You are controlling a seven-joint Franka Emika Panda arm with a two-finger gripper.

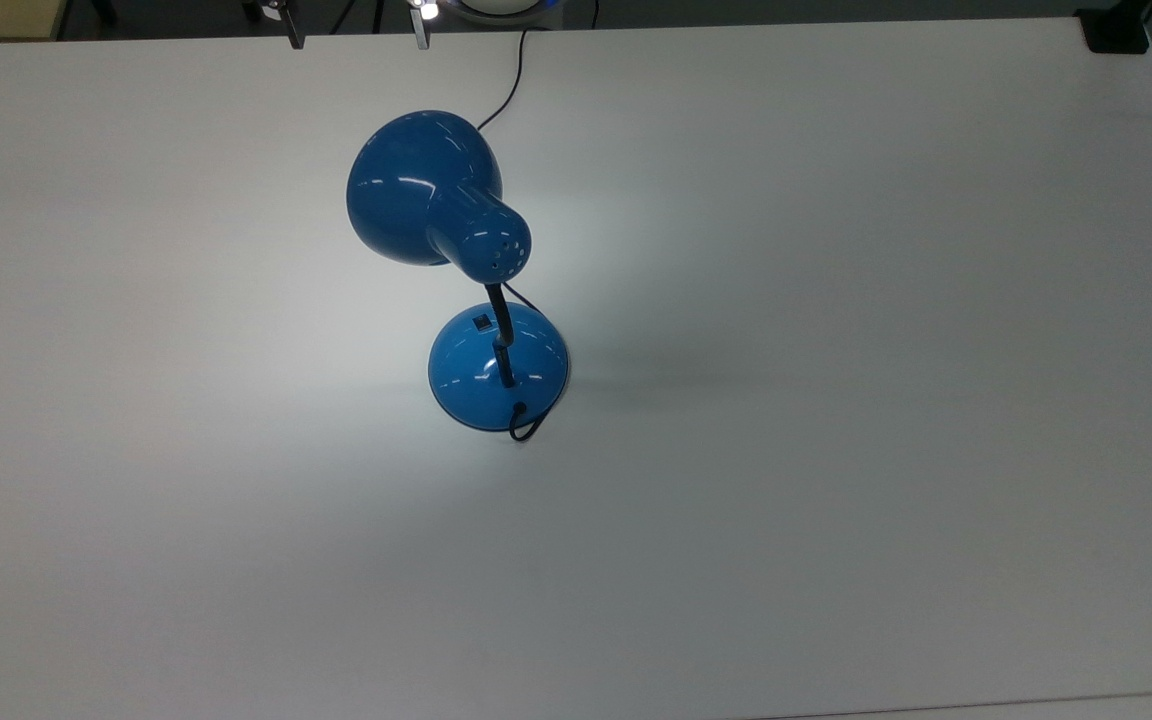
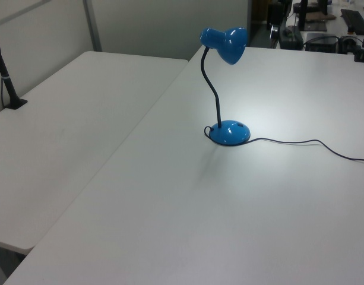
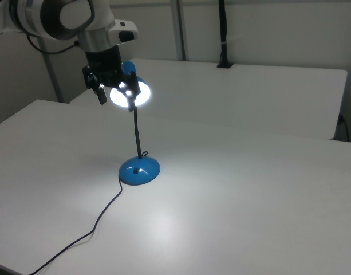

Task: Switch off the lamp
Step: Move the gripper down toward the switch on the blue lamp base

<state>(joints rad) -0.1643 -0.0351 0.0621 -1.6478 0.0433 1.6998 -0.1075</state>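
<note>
A plain white table (image 1: 836, 450) carries a blue lamp (image 1: 498, 365), whose domed round base stands on the surface near the middle, a bright pool of light lying on the tabletop around it. The lamp's black cord (image 2: 300, 142) lies on the table too, trailing from the base toward the left view's right edge. A second white table (image 2: 69, 119) stands just beside, at the left view's left.

A: What colours do you see on the lamp (image 1: 456, 270)?

B: You see a glossy blue shade (image 3: 129, 91) and base (image 2: 230, 133), a black neck (image 2: 212, 89) and a black cord (image 3: 89, 232). The shade's mouth glows white.

A: And the surroundings?

B: You see a plain white table (image 1: 836, 400), unpatterned, and an arm (image 3: 60, 17) in white and black with a black gripper (image 3: 114, 97).
</note>
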